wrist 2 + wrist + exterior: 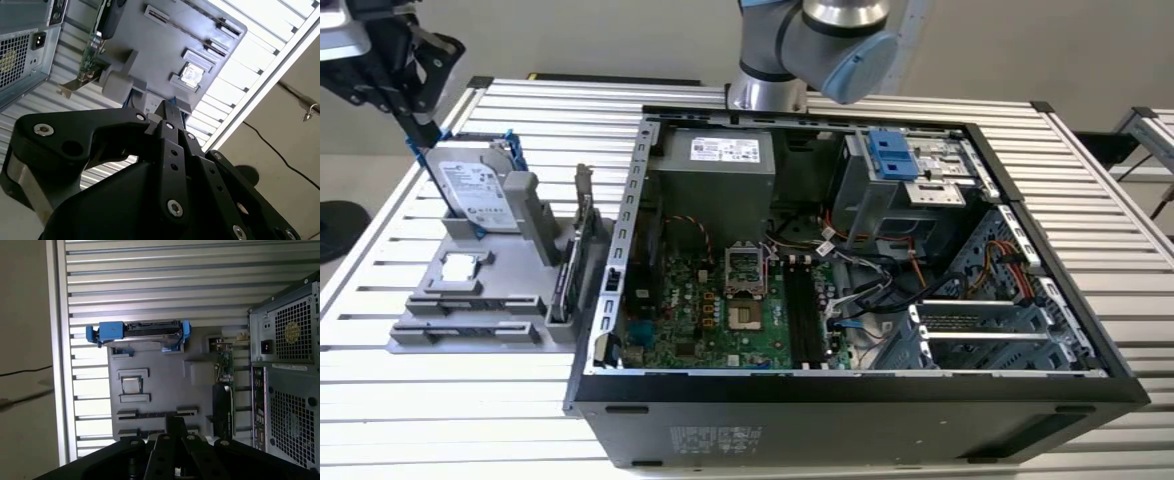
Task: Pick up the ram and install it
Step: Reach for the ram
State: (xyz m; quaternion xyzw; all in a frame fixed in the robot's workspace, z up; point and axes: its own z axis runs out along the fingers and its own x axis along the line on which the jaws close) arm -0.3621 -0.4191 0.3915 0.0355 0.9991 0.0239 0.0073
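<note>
Black hand [422, 128] high at the exterior view's left, pointing down, fingers [168, 112] tight together.

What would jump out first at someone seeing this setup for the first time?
The open computer case dominates the middle of the slatted metal table, its green motherboard laid bare. On the exterior view's left, a silver hard drive in a blue frame stands upright in a grey holder, and the robot's black gripper hangs close above the drive's far end.
</note>
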